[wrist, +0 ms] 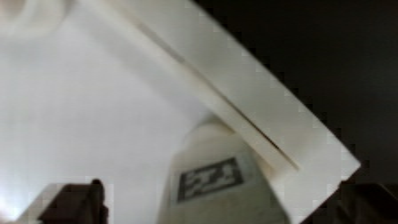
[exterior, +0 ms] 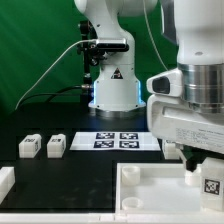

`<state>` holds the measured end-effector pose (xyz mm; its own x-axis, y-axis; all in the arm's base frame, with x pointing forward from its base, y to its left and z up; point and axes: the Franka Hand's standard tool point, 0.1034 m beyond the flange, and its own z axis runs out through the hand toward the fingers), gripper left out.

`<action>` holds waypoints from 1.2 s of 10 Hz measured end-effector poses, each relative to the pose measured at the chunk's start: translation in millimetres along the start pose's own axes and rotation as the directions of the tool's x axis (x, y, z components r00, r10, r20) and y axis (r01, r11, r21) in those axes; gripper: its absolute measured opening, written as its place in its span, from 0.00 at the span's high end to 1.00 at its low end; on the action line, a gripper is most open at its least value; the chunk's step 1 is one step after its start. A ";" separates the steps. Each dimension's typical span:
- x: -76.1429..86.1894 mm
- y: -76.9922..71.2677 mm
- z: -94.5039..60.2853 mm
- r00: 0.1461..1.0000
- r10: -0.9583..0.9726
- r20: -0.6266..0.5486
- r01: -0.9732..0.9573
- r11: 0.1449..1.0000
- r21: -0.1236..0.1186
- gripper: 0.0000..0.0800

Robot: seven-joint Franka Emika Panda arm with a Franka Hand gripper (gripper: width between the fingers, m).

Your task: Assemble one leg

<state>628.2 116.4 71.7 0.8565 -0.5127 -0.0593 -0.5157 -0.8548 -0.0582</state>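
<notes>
A leg [exterior: 210, 184], a small white peg with a black-and-white tag, stands upright at the near right corner of the large white panel [exterior: 150, 190]. My gripper [exterior: 203, 163] is right above it and straddles its top. In the wrist view the leg [wrist: 217, 180] rises between my two dark fingers [wrist: 71, 205], with a pale gap on each side, so the jaws stand open and are not touching it. The panel [wrist: 89, 110] fills most of that view. Two more legs [exterior: 29, 146] [exterior: 55, 146] lie on the black table at the exterior view's left.
The marker board [exterior: 118, 140] lies in the table's middle, in front of the arm's base [exterior: 112, 90]. Another white part [exterior: 5, 182] shows at the exterior view's lower left edge. The green backdrop closes the back.
</notes>
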 end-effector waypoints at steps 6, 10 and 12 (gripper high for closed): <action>4.4 -0.4 0.5 0.863 0.505 -0.005 -0.505 0.863 0.026 0.64; 4.8 -0.2 1.4 0.258 0.962 0.089 -0.966 0.255 0.044 0.63; 2.7 -2.6 1.4 0.014 0.991 0.134 -0.998 0.005 0.065 0.63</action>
<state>631.9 117.3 70.3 -0.5022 -0.8432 -0.1917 -0.8585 0.5127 -0.0060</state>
